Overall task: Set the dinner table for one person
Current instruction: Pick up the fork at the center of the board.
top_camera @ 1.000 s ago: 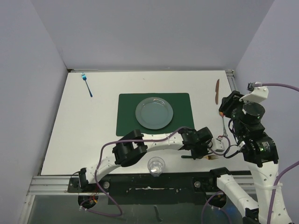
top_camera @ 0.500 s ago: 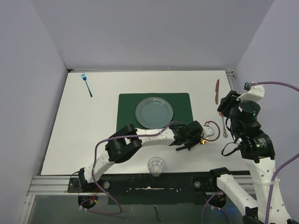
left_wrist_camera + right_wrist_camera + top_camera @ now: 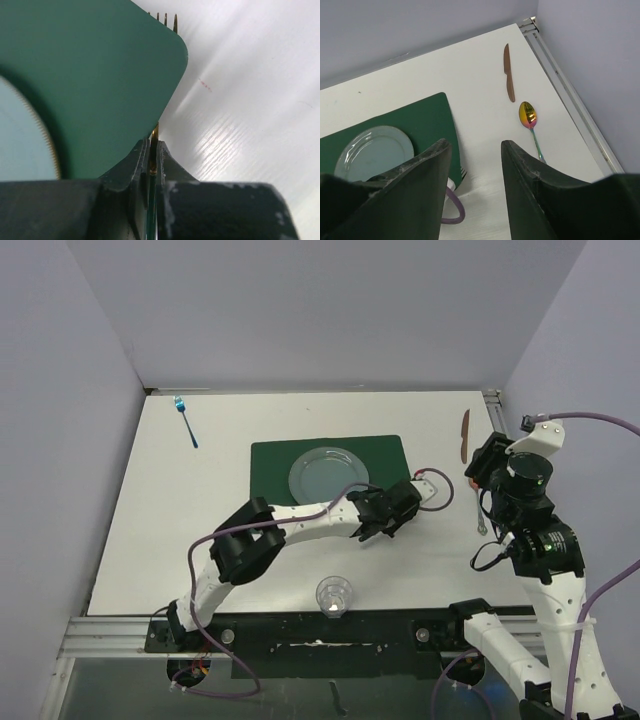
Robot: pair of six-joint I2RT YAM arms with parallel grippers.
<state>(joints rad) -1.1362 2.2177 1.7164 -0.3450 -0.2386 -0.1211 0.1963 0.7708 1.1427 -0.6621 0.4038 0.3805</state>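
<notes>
The dinner table (image 3: 160, 530) is the broad white top filling the enclosure, and both arms reach over its right half. The left gripper (image 3: 152, 146) sits low over it at the near right corner of the green placemat (image 3: 100, 75), its jaws pressed together on the thin gold handle of a fork (image 3: 154, 132). The mat's rounded corner hides the fork's middle, and only the tips of the tines show past the mat's edge. A clear plate (image 3: 20, 135) lies on the mat, to the left of the pinched jaws. Bare white tabletop runs off to the right of the fork.

The right gripper (image 3: 475, 146) hangs above the table's right side with its fingers spread and nothing between them. Below and beyond it, on the table surface, lie a copper knife (image 3: 508, 72) near the far right corner and an iridescent spoon (image 3: 529, 117) just nearer than the knife. A clear cup (image 3: 335, 595) stands at the near edge, and a blue fork (image 3: 186, 422) lies far left
</notes>
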